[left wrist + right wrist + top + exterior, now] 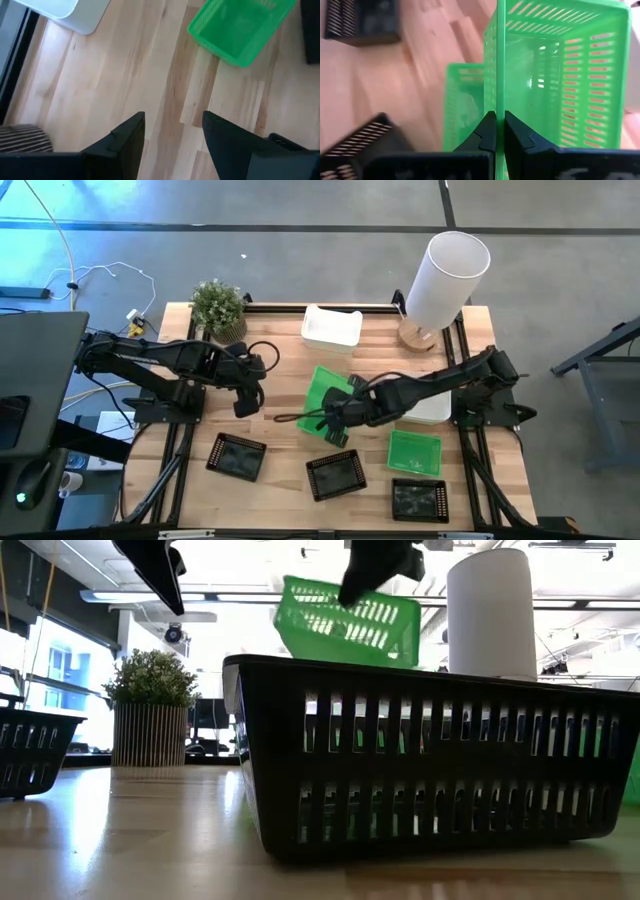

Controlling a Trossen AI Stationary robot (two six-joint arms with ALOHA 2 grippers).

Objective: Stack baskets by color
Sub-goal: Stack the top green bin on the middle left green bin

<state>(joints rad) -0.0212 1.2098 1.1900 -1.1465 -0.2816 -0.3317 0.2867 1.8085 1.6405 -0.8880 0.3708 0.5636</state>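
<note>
My right gripper (335, 420) is shut on a bright green basket (325, 392), held above the table's middle; the low view shows this basket (350, 622) up in the air. A second green basket (414, 452) rests flat on its bottom at the near right. Three black baskets (237, 456) (335, 475) (419, 500) lie along the near edge. One white basket (332, 327) sits at the far edge and another (432, 410) lies partly under the right arm. At the left, above bare wood, my left gripper (172, 130) hangs open and holds nothing. My right gripper pinches one side wall of the green basket at its rim (496, 102), one finger inside the basket and one outside. The fingers slant down from the table's right side. The basket is lifted clear of the table and tilted (350, 622).
A tall white cylinder (445, 275) stands at the far right corner and a small potted plant (218, 308) at the far left. Bare wood lies between my left gripper and the black baskets. The table's black frame rails run along both sides.
</note>
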